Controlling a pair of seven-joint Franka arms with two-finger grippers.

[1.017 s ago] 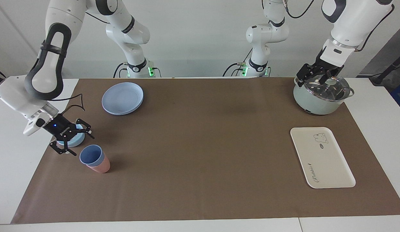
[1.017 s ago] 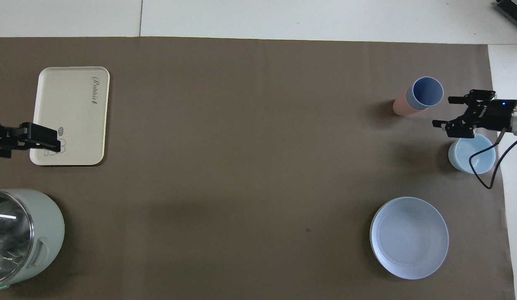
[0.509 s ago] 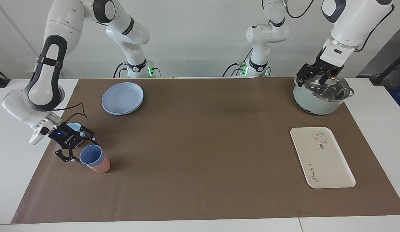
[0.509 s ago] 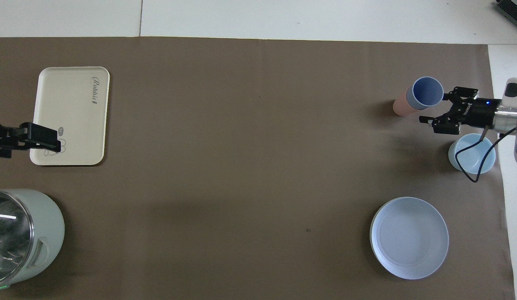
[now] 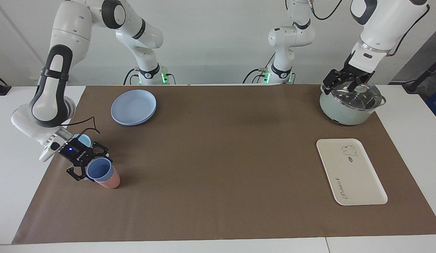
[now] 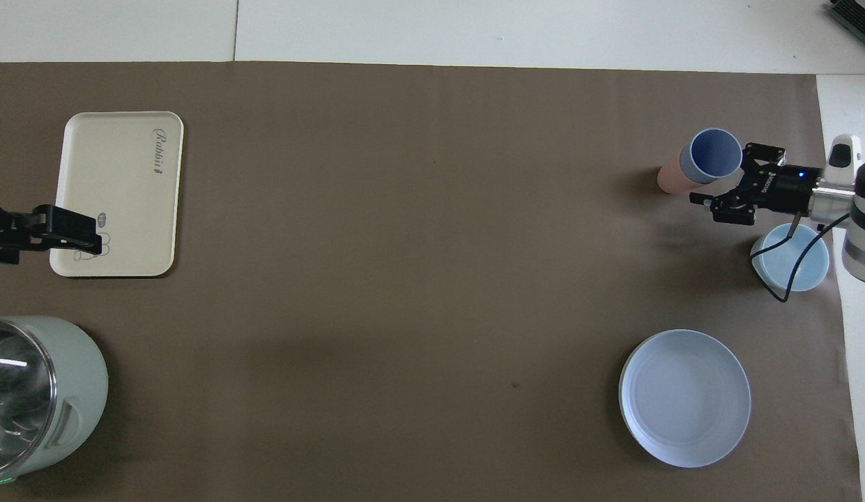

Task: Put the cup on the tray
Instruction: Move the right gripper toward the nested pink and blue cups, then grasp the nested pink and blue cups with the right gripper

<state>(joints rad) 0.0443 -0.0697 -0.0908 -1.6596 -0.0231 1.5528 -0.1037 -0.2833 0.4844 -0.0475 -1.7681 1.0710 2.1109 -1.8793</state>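
Standing upright, mouth up, cup (image 5: 99, 171) nested in pink cup (image 5: 110, 180), right gripper (image 5: 93, 164) spread beside it.

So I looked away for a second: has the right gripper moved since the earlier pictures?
Yes. The right gripper has left the light-blue bowl and closed in on the blue cup, open jaws now beside its rim.

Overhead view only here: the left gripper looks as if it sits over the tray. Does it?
Observer: Yes. The left gripper waits over the tray, not the pot.
Operator: How low is the right one?
Observer: The right gripper is level with the cup rim, fingers open, beside it.
Operator: Is that cup on the table?
Observer: No, it stands nested in a pink cup.
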